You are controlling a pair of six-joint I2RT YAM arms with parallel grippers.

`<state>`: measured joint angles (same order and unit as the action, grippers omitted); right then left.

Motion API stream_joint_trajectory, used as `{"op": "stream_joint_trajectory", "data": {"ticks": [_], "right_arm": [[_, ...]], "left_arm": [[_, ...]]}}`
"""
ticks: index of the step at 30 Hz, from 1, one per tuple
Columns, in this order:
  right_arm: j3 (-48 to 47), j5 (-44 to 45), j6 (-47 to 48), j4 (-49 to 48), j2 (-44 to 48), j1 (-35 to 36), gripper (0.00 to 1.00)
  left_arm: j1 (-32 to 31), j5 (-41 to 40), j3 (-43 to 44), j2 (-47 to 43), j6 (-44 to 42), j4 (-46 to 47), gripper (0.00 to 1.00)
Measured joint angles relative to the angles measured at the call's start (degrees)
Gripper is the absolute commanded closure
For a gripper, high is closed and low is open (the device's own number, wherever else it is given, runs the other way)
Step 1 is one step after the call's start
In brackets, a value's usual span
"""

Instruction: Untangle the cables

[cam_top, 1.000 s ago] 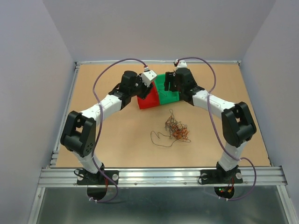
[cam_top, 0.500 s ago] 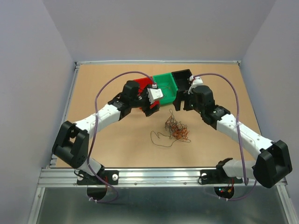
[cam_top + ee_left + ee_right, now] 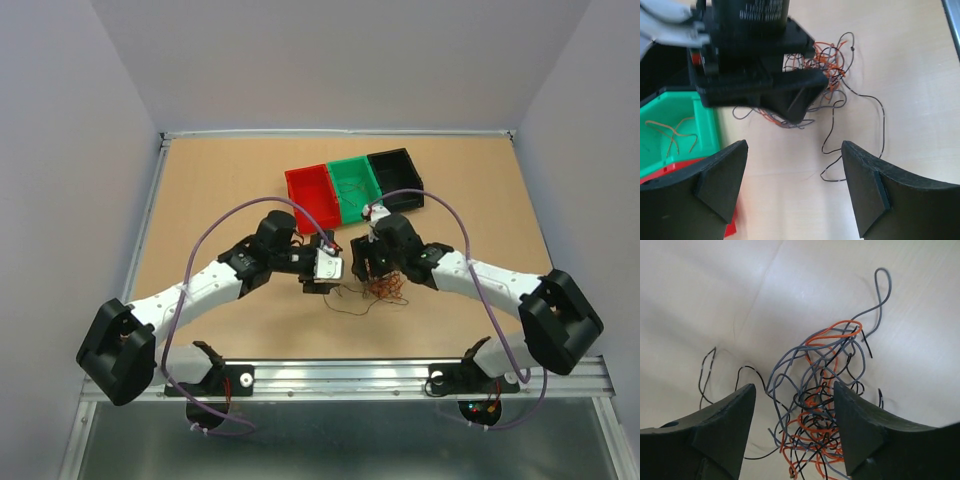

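A: Where do the cables (image 3: pixel 384 288) lie?
B: On the table (image 3: pixel 220 200), just below the centre of the overhead frame, well apart from the red bin (image 3: pixel 312 195), green bin (image 3: pixel 355 185) and black bin (image 3: pixel 396 175) lined up above them. One dark strand trails off toward the lower left.
A: And the right gripper (image 3: pixel 792 397)?
B: Directly over the heap. In its wrist view the fingers (image 3: pixel 725 425) stand apart, with grey, orange and black loops showing in the gap, none of them pinched.
A: The left gripper (image 3: pixel 794 152)?
B: Fingers wide apart too, nothing held between them, just table and loose strands in view. It sits just left of the tangle, and a few thin wire pieces (image 3: pixel 675 134) lie in the green bin at the left edge of its view
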<state>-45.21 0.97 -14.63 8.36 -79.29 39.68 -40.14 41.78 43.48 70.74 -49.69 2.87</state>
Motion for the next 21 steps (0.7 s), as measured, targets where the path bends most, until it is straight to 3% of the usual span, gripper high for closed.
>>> {"op": "stream_joint_trajectory", "data": {"ticks": [3, 4, 5, 8, 14, 21], "right_arm": [[0.0, 0.1, 0.2, 0.2, -3.5, 0.9, 0.49], [0.0, 0.2, 0.1, 0.2, -4.4, 0.9, 0.59], [0.0, 0.4, 0.3, 0.2, -5.7, 1.0, 0.82], [0.0, 1.2, 0.1, 0.7, -6.9, 1.3, 0.98], [0.1, 2.3, 0.1, 1.0, -4.4, 1.3, 0.99], [3.1, 3.1, -1.0, -3.1, 12.2, 1.3, 0.99]], "left_arm": [[-2.3, -0.5, -0.7, -0.1, -1.5, -0.2, 0.13], [-2.8, -0.9, -1.0, -0.1, -1.7, -0.2, 0.14], [-3.8, -1.6, -1.5, -0.1, -2.1, 0.0, 0.15], [-6.6, -3.6, -3.5, -0.1, -2.7, 1.0, 0.17], [-9.3, -6.3, -6.8, -0.2, -3.1, 3.0, 0.23], [-11.6, -8.5, -8.8, 0.6, -2.8, 9.1, 0.26]]}}
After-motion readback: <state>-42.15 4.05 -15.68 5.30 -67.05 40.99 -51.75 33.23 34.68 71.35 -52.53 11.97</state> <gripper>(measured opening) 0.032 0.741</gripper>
